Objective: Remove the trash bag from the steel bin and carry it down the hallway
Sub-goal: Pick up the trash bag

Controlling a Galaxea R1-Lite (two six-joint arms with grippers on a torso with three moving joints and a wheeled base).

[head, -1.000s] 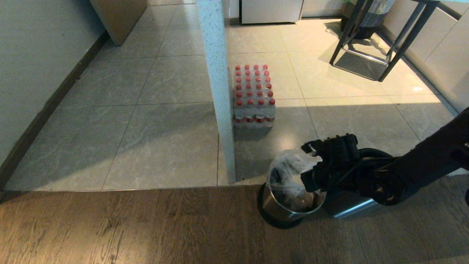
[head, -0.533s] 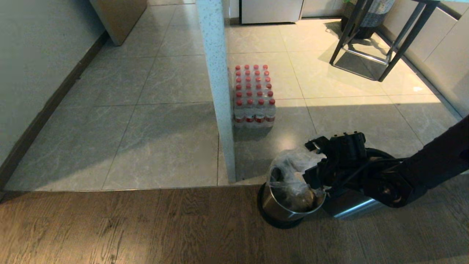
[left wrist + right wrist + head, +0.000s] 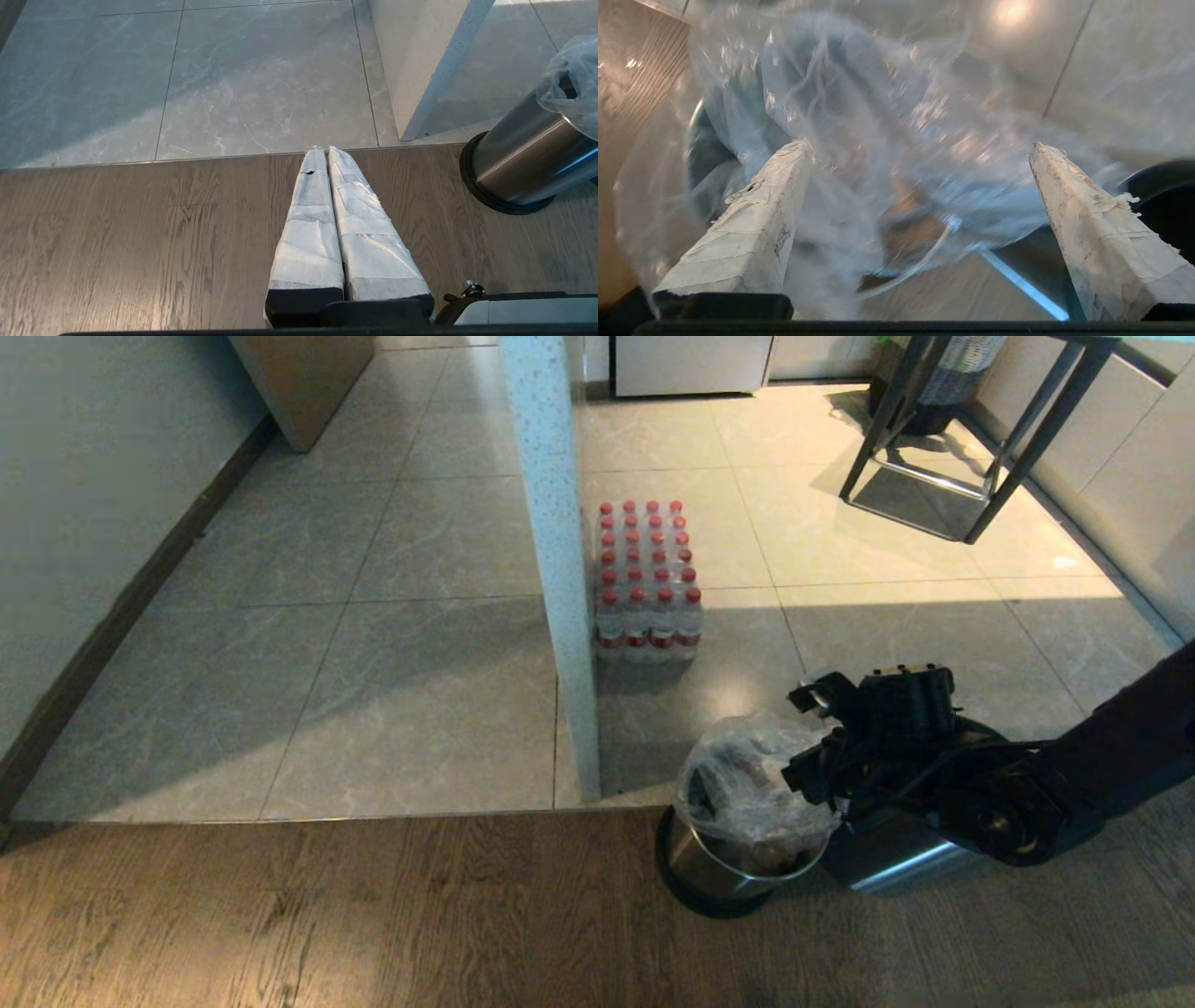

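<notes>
The clear, crinkly trash bag (image 3: 747, 779) sits in the round steel bin (image 3: 709, 868) and bulges over its rim. My right gripper (image 3: 801, 735) is at the bag's right side, open wide. In the right wrist view the trash bag (image 3: 878, 116) fills the space between and beyond the taped fingers (image 3: 752, 233) of the right gripper (image 3: 920, 145); nothing is clamped. My left gripper (image 3: 322, 150) is shut and empty above the wood floor, to the left of the steel bin (image 3: 523, 158) and the trash bag (image 3: 577, 70). The tiled hallway floor (image 3: 355, 616) stretches away on the left.
A white speckled partition (image 3: 560, 579) ends just left of the bin. A shrink-wrapped pack of red-capped bottles (image 3: 646, 583) stands behind it. A black-legged stool (image 3: 962, 457) is at the far right. Another steel object (image 3: 887, 863) lies under my right arm.
My right gripper has opened wider and drawn back a little to the right of the bag. The bag's top still bulges up over the bin's rim.
</notes>
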